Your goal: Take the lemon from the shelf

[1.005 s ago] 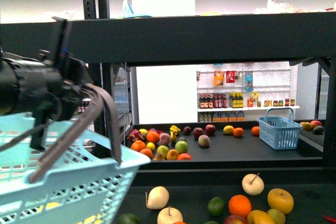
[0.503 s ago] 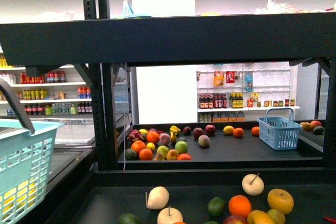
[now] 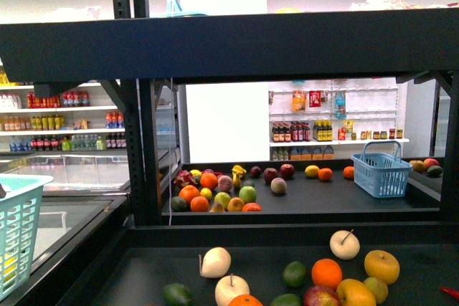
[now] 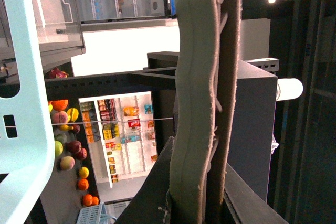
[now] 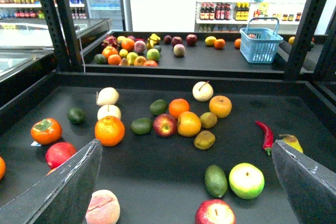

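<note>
Right end effector (image 5: 185, 148) – fingers (image 5: 73, 182) spread wide apart, nothing between them. Hangs over the near tier of the shelf (image 5: 157, 174), above loose fruit: an orange (image 5: 109, 130), a red apple (image 5: 165, 125), a green apple (image 5: 246, 180), a red chili (image 5: 266, 136).

Left end effector (image 4: 202, 198) – cannot tell whether apart or together; only a frayed grey strap (image 4: 197, 103) fills the left wrist view, with the pale blue basket (image 4: 21, 103) beside it. Shows in the front view as a basket wall at the far left edge.

Lemon (image 5: 210, 40) on the far tier of the shelf, just beside a small orange (image 5: 219, 43) and near a blue handled basket (image 5: 260, 43). Well apart from both arms.
</note>
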Tool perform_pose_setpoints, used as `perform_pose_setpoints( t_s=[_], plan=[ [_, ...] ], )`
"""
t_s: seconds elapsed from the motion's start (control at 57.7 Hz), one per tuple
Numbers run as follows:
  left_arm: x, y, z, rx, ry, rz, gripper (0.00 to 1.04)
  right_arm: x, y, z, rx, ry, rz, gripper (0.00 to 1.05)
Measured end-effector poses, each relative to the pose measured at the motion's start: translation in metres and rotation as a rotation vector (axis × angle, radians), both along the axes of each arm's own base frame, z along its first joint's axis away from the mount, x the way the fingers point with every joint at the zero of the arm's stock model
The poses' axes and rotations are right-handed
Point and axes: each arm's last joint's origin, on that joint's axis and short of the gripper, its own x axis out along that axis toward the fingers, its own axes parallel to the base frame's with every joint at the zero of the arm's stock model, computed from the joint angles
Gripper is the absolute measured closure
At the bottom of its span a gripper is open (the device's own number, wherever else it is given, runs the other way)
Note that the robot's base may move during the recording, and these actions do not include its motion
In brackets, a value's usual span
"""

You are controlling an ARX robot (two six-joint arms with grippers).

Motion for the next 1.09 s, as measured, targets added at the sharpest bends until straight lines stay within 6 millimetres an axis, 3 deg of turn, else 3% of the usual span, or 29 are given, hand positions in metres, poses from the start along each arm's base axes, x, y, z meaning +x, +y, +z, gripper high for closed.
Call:
perform_pose_setpoints(
  t_s=[0.191,0.347,0.485,0.745,0.918,1.092],
  plan=[
    [-0.003,0.013,-0.012,0.004,-0.032,0.014,0.93,0.000,0.000,0.000,0.000,0.000,0.000,0.07],
    [-0.012,0.015,-0.037,-0.011,-0.002,0.009,0.93,0.000,0.000,0.000,0.000,0.000,0.000,0.07],
    [-0.018,0.015,-0.044,-0.009,-0.007,0.010,0.94,0.000,0.000,0.000,0.000,0.000,0.000,0.07],
    [-0.031,0.022,-0.057,-0.004,0.030,0.035,0.35,0.000,0.000,0.000,0.000,0.000,0.000,0.07],
    [-0.040,0.030,-0.054,-0.002,0.036,0.050,0.06,0.000,0.000,0.000,0.000,0.000,0.000,0.07],
    [-0.055,0.028,-0.033,0.021,0.044,0.035,0.08,0.000,0.000,0.000,0.000,0.000,0.000,0.07]
  ],
)
